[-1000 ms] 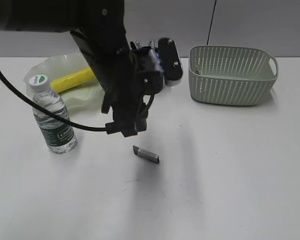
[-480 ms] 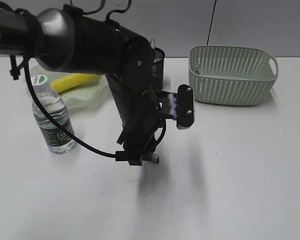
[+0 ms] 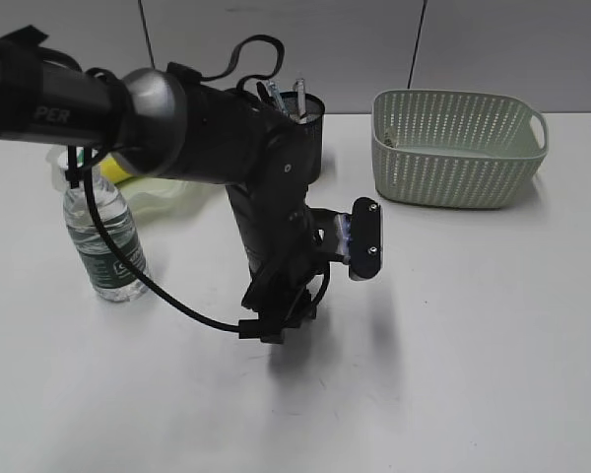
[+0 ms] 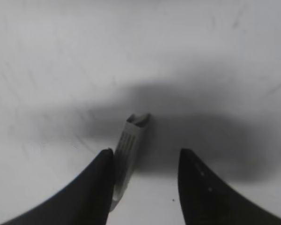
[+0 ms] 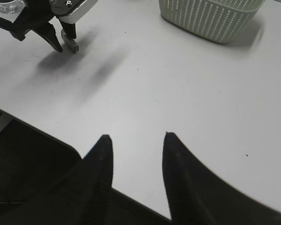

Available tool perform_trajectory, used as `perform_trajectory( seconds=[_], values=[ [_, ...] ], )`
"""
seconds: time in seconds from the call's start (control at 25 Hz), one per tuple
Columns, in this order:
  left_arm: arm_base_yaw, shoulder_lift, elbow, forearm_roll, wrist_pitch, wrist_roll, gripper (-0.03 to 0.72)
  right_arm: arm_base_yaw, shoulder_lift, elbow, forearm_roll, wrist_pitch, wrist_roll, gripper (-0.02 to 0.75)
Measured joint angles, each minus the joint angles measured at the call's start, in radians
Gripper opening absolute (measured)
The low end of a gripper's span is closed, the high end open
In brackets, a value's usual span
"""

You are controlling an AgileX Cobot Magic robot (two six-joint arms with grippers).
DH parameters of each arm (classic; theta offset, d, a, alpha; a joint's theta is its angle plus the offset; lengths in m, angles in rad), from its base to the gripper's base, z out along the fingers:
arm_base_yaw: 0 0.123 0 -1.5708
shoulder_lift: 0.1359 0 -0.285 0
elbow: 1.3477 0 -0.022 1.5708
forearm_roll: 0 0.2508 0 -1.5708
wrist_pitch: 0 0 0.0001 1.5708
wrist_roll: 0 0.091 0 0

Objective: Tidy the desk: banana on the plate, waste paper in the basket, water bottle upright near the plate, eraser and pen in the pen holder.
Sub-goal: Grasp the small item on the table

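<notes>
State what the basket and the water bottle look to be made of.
Basket: likely moulded plastic, matte pale green, judging by its regular perforated walls and smooth rolled rim. Water bottle: apparently clear thin plastic, glossy and see-through, ribbed, with a printed label band.

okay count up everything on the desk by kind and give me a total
Water bottle: 1
Banana: 1
Plate: 1
Basket: 1
Pen holder: 1
Eraser: 1
Total: 6

grey eraser (image 4: 128, 154) lies flat on the white desk (image 4: 61, 56).
</notes>
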Motion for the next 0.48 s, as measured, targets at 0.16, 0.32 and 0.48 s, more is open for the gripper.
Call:
perform_trajectory(
  seconds=[0.16,0.32,0.48],
  values=[
    [0.0,0.018,0.0,0.003,-0.024,0.001,0.225,0.0,0.0,0.0,0.0,0.0,0.0,0.298],
    [0.0,0.024,0.0,0.001,-0.015,0.002,0.141,0.0,0.0,0.0,0.0,0.0,0.0,0.298],
    [0.0,0.005,0.001,0.0,-0.009,0.0,0.141,0.0,0.0,0.0,0.0,0.0,-0.002,0.298]
  ],
)
